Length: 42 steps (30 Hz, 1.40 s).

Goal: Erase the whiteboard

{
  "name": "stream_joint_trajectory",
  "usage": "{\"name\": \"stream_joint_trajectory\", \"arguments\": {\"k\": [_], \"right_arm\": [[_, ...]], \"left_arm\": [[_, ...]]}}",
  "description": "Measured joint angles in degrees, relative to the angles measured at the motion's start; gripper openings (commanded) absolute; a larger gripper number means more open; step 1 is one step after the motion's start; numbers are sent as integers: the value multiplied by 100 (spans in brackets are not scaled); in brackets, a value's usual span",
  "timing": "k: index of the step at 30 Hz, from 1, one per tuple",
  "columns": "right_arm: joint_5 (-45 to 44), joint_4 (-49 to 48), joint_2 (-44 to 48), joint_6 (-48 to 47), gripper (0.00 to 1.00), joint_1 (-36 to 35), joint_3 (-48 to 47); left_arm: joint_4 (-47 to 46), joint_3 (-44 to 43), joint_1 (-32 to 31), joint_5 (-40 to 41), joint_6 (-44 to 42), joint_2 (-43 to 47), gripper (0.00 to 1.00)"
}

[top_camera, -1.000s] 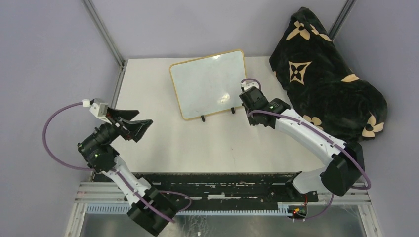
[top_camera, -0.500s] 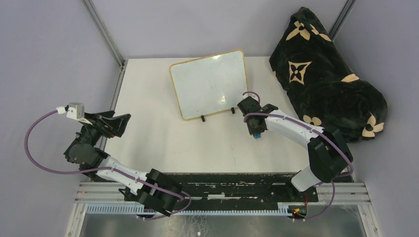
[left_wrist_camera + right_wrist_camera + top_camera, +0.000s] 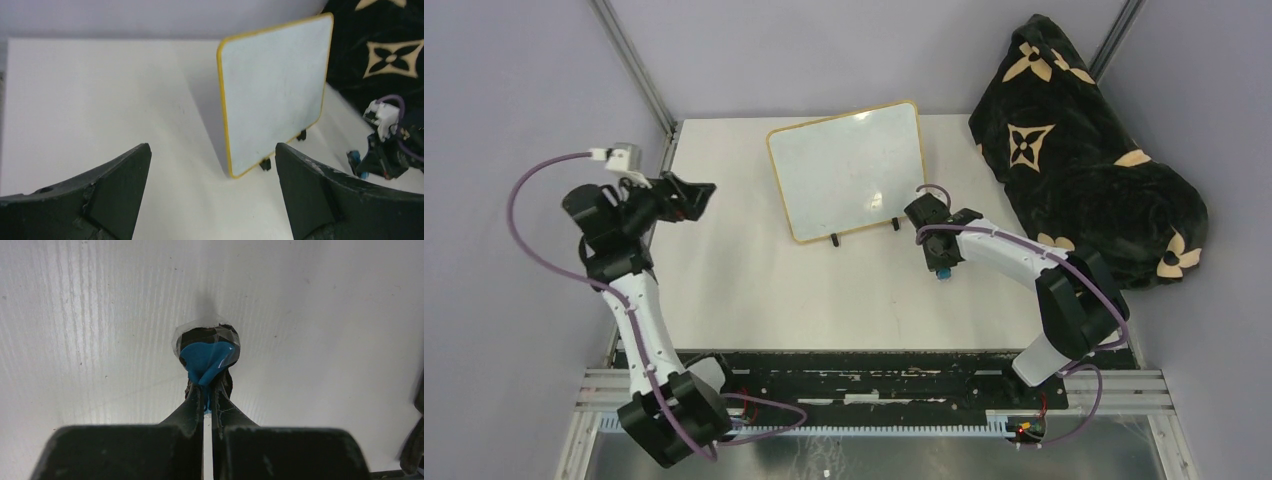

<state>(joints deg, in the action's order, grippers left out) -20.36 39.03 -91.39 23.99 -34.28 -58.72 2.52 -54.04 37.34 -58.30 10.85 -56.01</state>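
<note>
The whiteboard [image 3: 849, 170] stands tilted on two black feet at the back of the table; its yellow-framed face [image 3: 275, 100] shows no writing. My left gripper [image 3: 696, 198] hovers over the table's left edge, to the left of the board and pointed at it, jaws open wide with nothing between them [image 3: 212, 150]. My right gripper [image 3: 941, 266] points down at the table just in front of the board's right foot. It is shut [image 3: 206, 387] on a small blue eraser [image 3: 205, 357] with a dark taped pad, pressed near the table surface.
A black blanket with tan flower patterns [image 3: 1084, 150] is heaped at the right, spilling onto the table edge beside the board. The white table [image 3: 804, 290] ends at a black rail [image 3: 874, 375] in front. Metal frame posts [image 3: 634, 65] rise at the back corners.
The left arm swung from the near left up to the far left edge, still open. The right gripper stayed by the board's right edge and was lowered toward the table.
</note>
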Motion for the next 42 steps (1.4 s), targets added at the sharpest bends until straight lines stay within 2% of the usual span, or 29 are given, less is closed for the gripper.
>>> {"name": "stream_joint_trajectory", "arguments": {"k": [2,5,11,20,25,29,33,39,41,42], "right_arm": [[-4,-35,0,0,1,48,0],[-4,-96,2,17,1,125,0],[15,-223,-9,28,1,219,0],[39,-262,-50,46,6,286,0],[39,-256,26,79,21,330,0],[39,-251,131,118,40,341,2],[39,-256,203,133,54,343,11],[46,-221,389,129,58,343,98],[48,-181,498,129,67,343,107],[61,-190,581,127,68,343,127]], "left_arm": [[634,66,-713,612,-483,-61,99],[1226,195,-1362,1683,-940,-66,99],[1410,330,-2645,3528,-1344,-149,99],[1453,717,-3654,5486,-1919,-1220,99],[1469,1067,-3882,5799,-2059,-1329,99],[1478,1137,-3860,5829,-2142,-1375,99],[1506,1137,-3860,5757,-2194,-1375,99],[1521,1137,-3860,5571,-2218,-1375,99],[1523,1137,-3860,5504,-2240,-1375,99],[1530,1137,-3860,5477,-2251,-1375,99]]}}
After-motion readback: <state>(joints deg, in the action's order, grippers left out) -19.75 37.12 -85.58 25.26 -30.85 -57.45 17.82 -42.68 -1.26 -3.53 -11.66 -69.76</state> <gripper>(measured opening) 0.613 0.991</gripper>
